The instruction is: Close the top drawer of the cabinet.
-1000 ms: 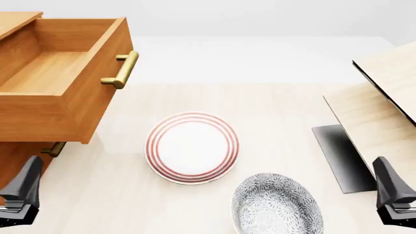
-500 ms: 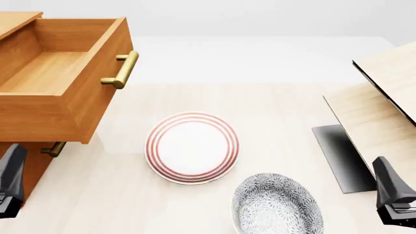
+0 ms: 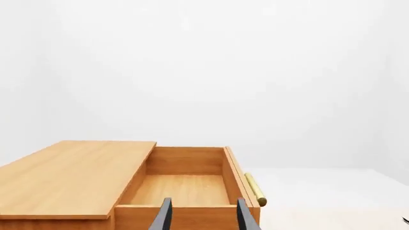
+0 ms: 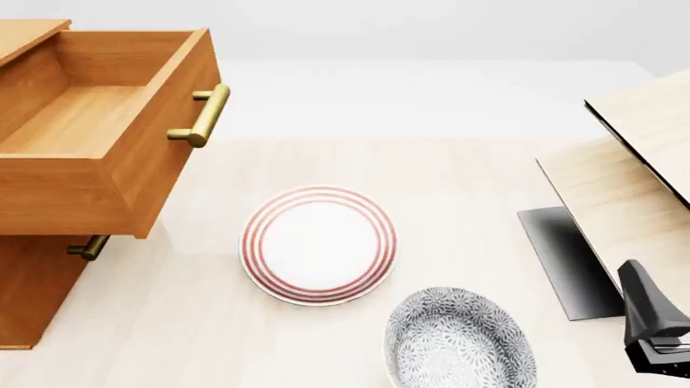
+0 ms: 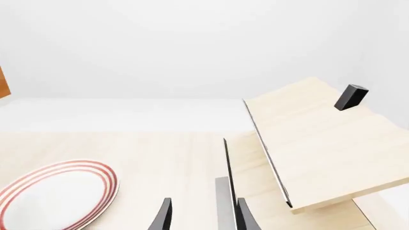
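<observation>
The top drawer (image 4: pixel 92 121) stands pulled out of the orange-brown cabinet (image 4: pixel 38 291) at the left, its brass bar handle (image 4: pixel 203 115) facing the table's middle. The left wrist view looks down the drawer (image 3: pixel 185 189) from its near side, with the handle (image 3: pixel 255 188) beside it and the cabinet top (image 3: pixel 70 175) alongside. My left gripper (image 3: pixel 203 220) is open and empty, just short of the drawer's near wall; it is out of the front view. My right gripper (image 4: pixel 652 323) is open and empty at the near right, and it also shows in the right wrist view (image 5: pixel 203 218).
A red-striped white plate (image 4: pixel 318 245) lies mid-table, also seen in the right wrist view (image 5: pixel 54 196). A grey patterned bowl (image 4: pixel 460 339) sits in front of it. A pale slanted wooden structure (image 4: pixel 631 186) on a dark base (image 4: pixel 561 259) stands at the right. A lower drawer handle (image 4: pixel 89 246) shows under the open drawer.
My left gripper has moved left and out of the front view's lower left corner. The right gripper, the drawer and the dishes have not moved.
</observation>
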